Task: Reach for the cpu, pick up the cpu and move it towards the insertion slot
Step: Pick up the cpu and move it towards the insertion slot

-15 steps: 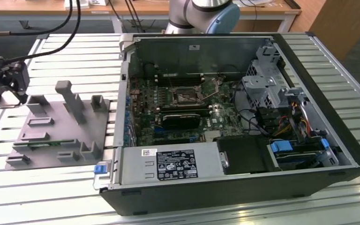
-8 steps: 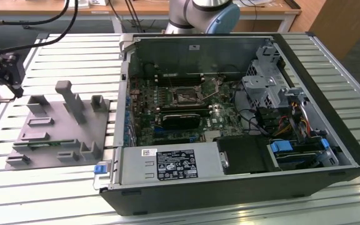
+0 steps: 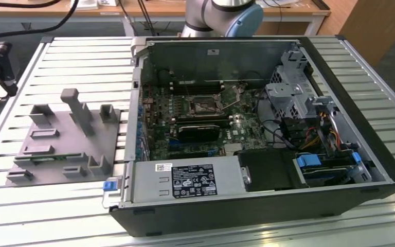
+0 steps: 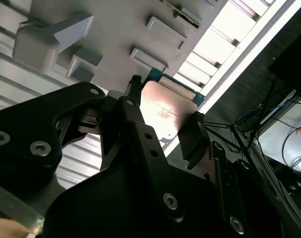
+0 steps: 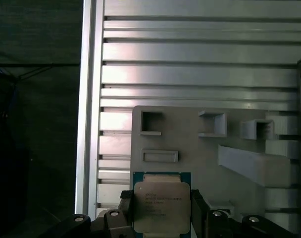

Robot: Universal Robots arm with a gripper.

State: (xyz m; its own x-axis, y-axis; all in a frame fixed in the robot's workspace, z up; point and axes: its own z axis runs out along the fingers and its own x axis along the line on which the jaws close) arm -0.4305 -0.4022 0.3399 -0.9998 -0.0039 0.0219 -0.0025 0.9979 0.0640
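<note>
On the slatted metal surface (image 3: pixel 67 62), in the exterior view, an open computer case (image 3: pixel 382 154) lies on its side with its board facing up. The insertion slot (image 3: pixel 202 105) sits near the middle of that board. It is a square black socket in a silver frame, with a long black card (image 3: pixel 197 133) just beside it on the camera's side. Just beside the case, on the exterior view's left, lies a grey fixture plate (image 3: pixel 53 146) with upright blocks. The base of my arm (image 3: pixel 221 15) stands behind the case.

In the second wrist view, my fingers (image 4: pixel 128 111) are closed on the cpu (image 4: pixel 168 106), one black finger against each of two opposite edges. Its shiny metal top faces the camera. The chip's own teal board (image 4: pixel 153 75) shows past the edge of the metal top. The chip hangs clear of the fixture plate. Beyond the surface's rim are dark floor and loose cables (image 4: pixel 269 119).

In the first wrist view, the cpu (image 5: pixel 162 203) sits square between my fingers (image 5: pixel 125 213), pale at its edges. It is seen against the fixture plate (image 5: pixel 200 144), near the side rail of the surface (image 5: pixel 190 74). So the chip is held in the air — well apart from the insertion slot inside the case.
</note>
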